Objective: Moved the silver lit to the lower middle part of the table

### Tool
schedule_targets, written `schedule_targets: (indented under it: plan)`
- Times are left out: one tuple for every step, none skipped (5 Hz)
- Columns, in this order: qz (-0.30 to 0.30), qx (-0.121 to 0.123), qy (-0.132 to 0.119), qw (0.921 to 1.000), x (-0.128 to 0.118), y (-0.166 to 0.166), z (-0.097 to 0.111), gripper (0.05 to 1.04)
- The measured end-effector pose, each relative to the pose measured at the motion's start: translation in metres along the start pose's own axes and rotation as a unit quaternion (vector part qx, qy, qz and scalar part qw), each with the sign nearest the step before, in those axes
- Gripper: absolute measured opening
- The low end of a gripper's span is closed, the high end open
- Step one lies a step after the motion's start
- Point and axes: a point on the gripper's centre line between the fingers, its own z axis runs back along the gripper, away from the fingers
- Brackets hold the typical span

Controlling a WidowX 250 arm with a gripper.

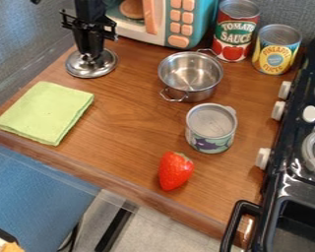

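The black gripper (89, 53) hangs down at the upper left, directly over the round silver lid (102, 67). Its lower end overlaps the middle of the lid, hiding the lid's centre and any knob there. Whether the two touch is not clear. The lid lies on the wooden table (130, 115), in front of the toy microwave and behind the green cloth.
A folded green cloth (45, 112) lies at the left. A steel pot (190, 76), an opened can (211, 127) and a strawberry (175, 170) stand or lie right of centre. Behind are a microwave (161, 22) and two food cans (236, 29); a stove (295, 162) borders the right.
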Motion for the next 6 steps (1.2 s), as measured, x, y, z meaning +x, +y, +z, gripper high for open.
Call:
schedule_targets:
  plan:
    - [0.010, -0.007, -0.021, 0.9997, 0.000, -0.003, 0.019, 0.282]
    - [-0.017, -0.013, -0.059, 0.9980, -0.018, -0.025, 0.058, 0.282]
    - [-0.063, -0.018, -0.068, 0.9956, -0.054, -0.057, 0.072, 0.282]
    - [-0.096, -0.018, -0.065, 0.9931, -0.095, -0.075, 0.072, 0.282]
    - [-0.143, -0.019, -0.058, 0.9879, -0.117, -0.099, 0.062, 0.282]
    - [-0.160, -0.011, -0.054, 0.9855, -0.123, -0.110, 0.050, 0.282]
